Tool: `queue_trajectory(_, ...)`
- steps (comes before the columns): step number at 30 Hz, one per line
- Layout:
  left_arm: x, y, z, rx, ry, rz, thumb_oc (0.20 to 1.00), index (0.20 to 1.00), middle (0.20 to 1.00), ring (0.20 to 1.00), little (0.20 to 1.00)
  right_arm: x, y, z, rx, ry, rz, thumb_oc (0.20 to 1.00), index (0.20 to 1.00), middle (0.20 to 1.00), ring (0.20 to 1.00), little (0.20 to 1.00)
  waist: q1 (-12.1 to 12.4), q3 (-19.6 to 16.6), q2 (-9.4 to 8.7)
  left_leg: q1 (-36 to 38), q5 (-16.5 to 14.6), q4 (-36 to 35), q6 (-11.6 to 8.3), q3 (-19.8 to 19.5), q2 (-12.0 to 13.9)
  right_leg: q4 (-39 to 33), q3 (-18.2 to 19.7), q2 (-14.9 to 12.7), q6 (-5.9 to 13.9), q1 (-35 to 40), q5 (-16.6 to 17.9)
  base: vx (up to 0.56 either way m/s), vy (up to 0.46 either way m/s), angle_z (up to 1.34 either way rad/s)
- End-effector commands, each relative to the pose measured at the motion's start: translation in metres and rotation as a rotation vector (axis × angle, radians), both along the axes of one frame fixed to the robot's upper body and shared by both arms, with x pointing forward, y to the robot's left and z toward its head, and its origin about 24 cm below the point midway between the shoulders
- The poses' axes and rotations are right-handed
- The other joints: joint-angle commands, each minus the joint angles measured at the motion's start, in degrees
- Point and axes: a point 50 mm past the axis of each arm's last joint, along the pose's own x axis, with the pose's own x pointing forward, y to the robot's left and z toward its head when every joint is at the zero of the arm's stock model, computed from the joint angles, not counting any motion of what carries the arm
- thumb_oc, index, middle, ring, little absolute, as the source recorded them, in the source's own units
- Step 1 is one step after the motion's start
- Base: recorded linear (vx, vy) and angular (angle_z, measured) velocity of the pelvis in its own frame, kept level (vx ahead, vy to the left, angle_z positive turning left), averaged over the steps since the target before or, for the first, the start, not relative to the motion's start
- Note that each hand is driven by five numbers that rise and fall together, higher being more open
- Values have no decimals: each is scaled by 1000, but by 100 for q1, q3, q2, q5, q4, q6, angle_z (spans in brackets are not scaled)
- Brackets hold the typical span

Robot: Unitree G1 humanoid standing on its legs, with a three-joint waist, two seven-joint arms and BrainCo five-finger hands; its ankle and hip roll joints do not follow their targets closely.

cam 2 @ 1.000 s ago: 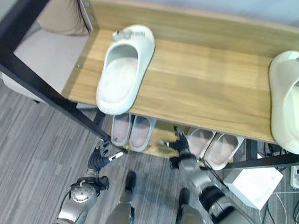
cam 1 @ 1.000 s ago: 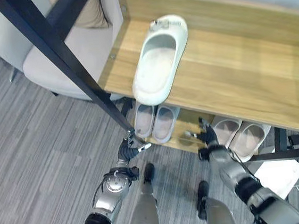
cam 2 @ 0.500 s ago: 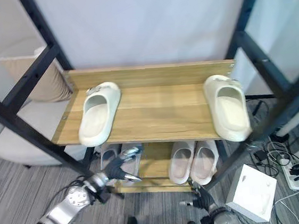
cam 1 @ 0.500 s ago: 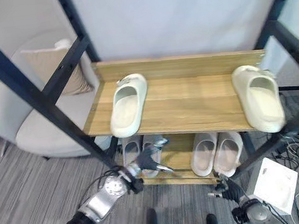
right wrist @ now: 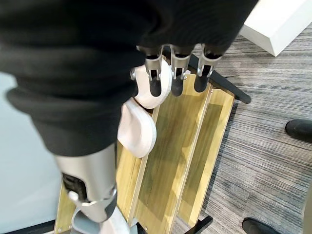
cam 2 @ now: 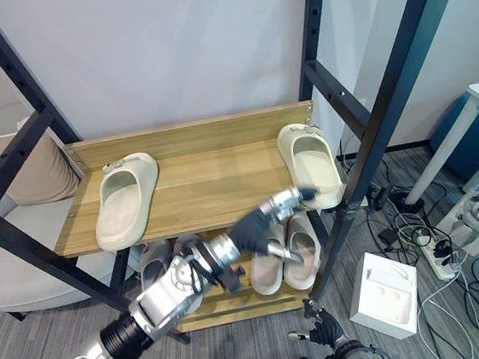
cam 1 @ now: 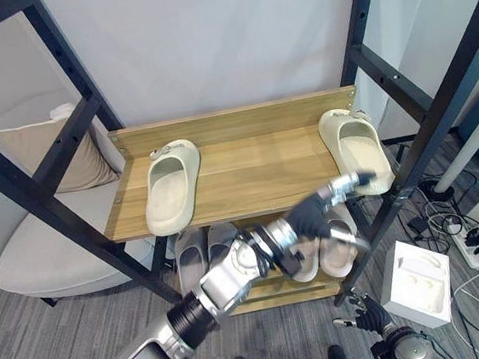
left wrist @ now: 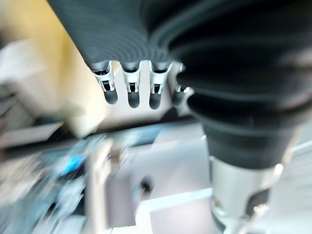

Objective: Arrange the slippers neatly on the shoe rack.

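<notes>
Two cream slippers lie far apart on the wooden top shelf (cam 1: 255, 165), toes toward the wall. One slipper (cam 1: 172, 187) is at the left end, the other (cam 1: 356, 148) at the right end. My left hand (cam 1: 308, 217) reaches across in front of the rack, open, with straight fingers (left wrist: 129, 90) pointing at the near end of the right slipper; I cannot tell whether they touch it. My right hand (cam 1: 367, 314) hangs low near the floor, open, its fingers (right wrist: 176, 78) straight over the carpet beside the white box.
Pale slipper pairs sit on the lower shelf, one at the left (cam 1: 191, 253) and one at the right (cam 1: 337, 251). Black frame posts (cam 1: 407, 140) flank the rack. A beige armchair (cam 1: 40, 243) stands left. A white box (cam 1: 417, 281) and cables lie on the floor at the right.
The camera has tipped up, so the whole picture shifted. My left arm swung up and to the right, from the lower shelf's front toward the right slipper. The right hand stayed low.
</notes>
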Motion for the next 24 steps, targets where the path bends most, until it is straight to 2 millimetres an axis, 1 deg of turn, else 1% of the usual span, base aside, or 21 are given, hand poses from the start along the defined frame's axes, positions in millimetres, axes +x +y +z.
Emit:
queue_trajectory(1,15,22,65,-42,-405,260,1000,1000,1000,1000,1000,22,22,20,100,-142,13,1000,1000,1000,1000,1000,113,295,-301,553,-499,0,-201,257,90,122,-306,-289,147,44,-194,65,-23,4)
queue_trajectory(2,26,42,77,75,-584,462,1000,1000,1000,1000,1000,19,22,19,99,-138,23,1000,1000,1000,1000,1000,140,234,-286,605,-569,0,-218,256,100,84,-319,-282,154,116,-249,54,-9,8)
queue_trajectory(3,30,49,80,117,-635,528,1000,1000,1000,1000,1000,20,21,20,98,-142,28,1000,1000,1000,1000,1000,140,232,-282,623,-577,0,-227,260,104,81,-329,-284,156,140,-257,53,-9,8)
queue_trajectory(4,30,49,80,118,-638,531,1000,1000,1000,1000,1000,20,22,20,99,-144,29,1000,1000,1000,1000,1000,133,252,-288,600,-511,0,-221,258,99,99,-324,-288,149,110,-209,43,0,4)
queue_trajectory(5,41,73,87,237,-752,701,1000,1000,1000,1000,1000,19,20,19,98,-142,30,1000,1000,1000,1000,1000,165,201,-266,648,-587,0,-234,261,108,66,-348,-282,160,177,-265,0,0,0)
queue_trajectory(6,41,73,86,238,-756,705,1000,1000,1000,1000,1000,19,20,19,99,-143,32,1000,1000,1000,1000,1000,156,221,-274,625,-524,0,-229,259,103,85,-343,-285,153,146,-219,50,6,-1)
queue_trajectory(7,49,95,91,335,-827,841,1000,1000,1000,1000,1000,18,19,19,100,-141,31,1000,1000,1000,1000,1000,165,191,-259,635,-532,0,-232,263,102,81,-350,-286,158,160,-223,39,9,2)
queue_trajectory(8,53,108,92,401,-854,905,1000,1000,1000,1000,1000,17,17,19,97,-137,34,1000,1000,1000,1000,1000,179,153,-242,672,-605,0,-240,269,108,57,-356,-281,168,205,-274,92,9,-1)
queue_trajectory(9,56,119,94,449,-875,957,1000,1000,1000,1000,1000,16,17,19,98,-136,38,1000,1000,1000,1000,1000,182,145,-242,684,-612,0,-239,274,108,55,-359,-280,169,214,-276,30,2,2)
queue_trajectory(10,56,119,94,450,-878,958,1000,1000,1000,1000,1000,17,17,19,99,-137,39,1000,1000,1000,1000,1000,176,162,-252,660,-547,0,-233,272,102,74,-354,-284,162,181,-229,0,0,0)
queue_trajectory(11,59,129,94,502,-892,1004,1000,1000,1000,1000,1000,16,17,18,101,-134,43,1000,1000,1000,1000,1000,180,152,-250,665,-548,0,-234,279,106,73,-354,-286,166,184,-229,0,0,0)
queue_trajectory(12,65,151,96,630,-925,1093,1000,1000,1000,1000,1000,15,15,19,103,-132,49,1000,1000,1000,1000,1000,200,115,-237,703,-622,0,-235,280,111,55,-360,-282,179,224,-271,0,0,0)
queue_trajectory(13,65,151,96,632,-927,1094,1000,1000,1000,1000,1000,15,15,19,104,-133,50,1000,1000,1000,1000,1000,195,131,-249,679,-557,0,-229,279,105,74,-355,-287,171,190,-223,0,0,0)
queue_trajectory(14,66,162,96,692,-930,1126,1000,1000,1000,1000,1000,15,15,18,104,-131,51,1000,1000,1000,1000,1000,204,125,-247,687,-560,0,-228,277,104,73,-353,-290,176,190,-220,0,0,0)
queue_trajectory(15,66,176,97,787,-952,1157,1000,1000,1000,1000,1000,14,12,18,102,-128,47,1000,1000,1000,1000,1000,235,98,-236,719,-630,0,-228,275,109,47,-364,-293,194,233,-266,71,-3,-1)
queue_trajectory(18,61,197,92,909,-955,1183,1000,1000,1000,1000,1000,12,12,17,106,-119,45,1000,1000,1000,1000,1000,278,83,-235,726,-638,0,-229,281,106,42,-376,-298,203,235,-264,23,0,0)
queue_trajectory(19,60,202,90,942,-952,1188,1000,1000,1000,1000,1000,11,12,16,108,-116,43,1000,1000,1000,1000,1000,289,95,-242,706,-575,0,-222,283,103,62,-371,-300,196,205,-220,0,0,0)
queue_trajectory(20,59,209,88,974,-939,1202,1000,1000,1000,1000,1000,11,12,16,109,-113,43,1000,1000,1000,1000,1000,296,96,-239,714,-577,0,-224,287,105,62,-373,-301,197,211,-222,0,0,0)
queue_trajectory(21,59,210,87,975,-938,1202,1000,1000,1000,1000,1000,10,12,16,109,-111,44,1000,1000,1000,1000,1000,294,78,-235,739,-644,0,-230,289,110,41,-376,-297,205,246,-269,59,-1,-1)
queue_trajectory(22,58,217,83,1024,-931,1207,1000,1000,1000,1000,1000,10,11,15,108,-107,44,1000,1000,1000,1000,1000,307,73,-235,745,-651,0,-229,283,113,39,-380,-294,201,253,-276,55,-3,-1)
queue_trajectory(24,56,220,80,1042,-922,1208,1000,1000,1000,1000,1000,9,11,15,107,-105,42,1000,1000,1000,1000,1000,314,75,-241,748,-653,0,-230,288,112,37,-386,-292,202,259,-280,0,0,0)
